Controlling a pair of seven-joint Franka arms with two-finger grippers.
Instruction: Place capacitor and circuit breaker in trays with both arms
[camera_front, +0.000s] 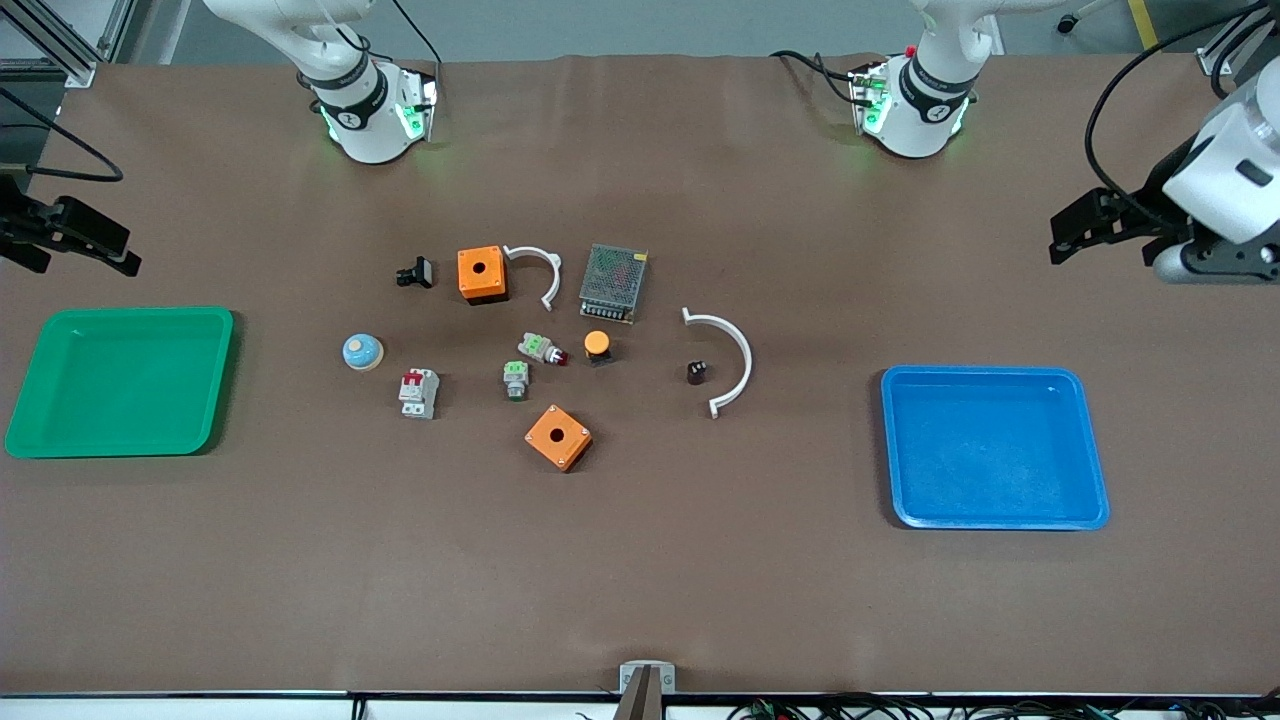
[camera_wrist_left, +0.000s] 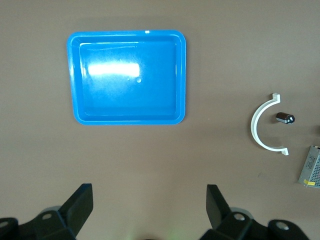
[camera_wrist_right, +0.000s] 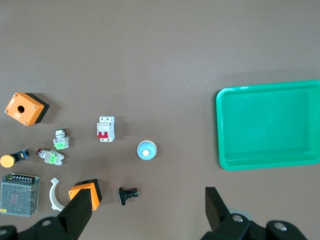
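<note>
Brown matting covers the table (camera_front: 640, 580); all parts lie loose near its middle, and both trays are empty.

The capacitor (camera_front: 697, 371) rests on the mat inside the curve of a white arc clip (camera_front: 728, 362), toward the left arm's end and well apart from the blue tray (camera_front: 995, 520). The circuit breaker (camera_front: 419, 392) lies toward the right arm's end, just beside a blue-domed knob (camera_front: 361, 351), with the green tray (camera_front: 120, 442) well apart.

The left gripper (camera_wrist_left: 149, 212) hovers with fingers spread over bare mat near the blue tray. The right gripper (camera_wrist_right: 149, 212) hovers, also spread, over the mat at the right arm's end.

Procedure, as judged: neither part is grasped yet. Lower the left gripper straight onto the capacitor and keep the fingers clear of the arc clip. Approach the breaker with the fingers across its narrow sides, avoiding the knob.

Count: one capacitor, one circuit breaker, two orange boxes (camera_front: 482, 273), two arc clips, two green-topped switches (camera_front: 516, 379), one orange-capped button (camera_front: 597, 346), one black clip part (camera_front: 415, 272), one mesh power supply (camera_front: 612, 282), one knob, two trays.
</note>
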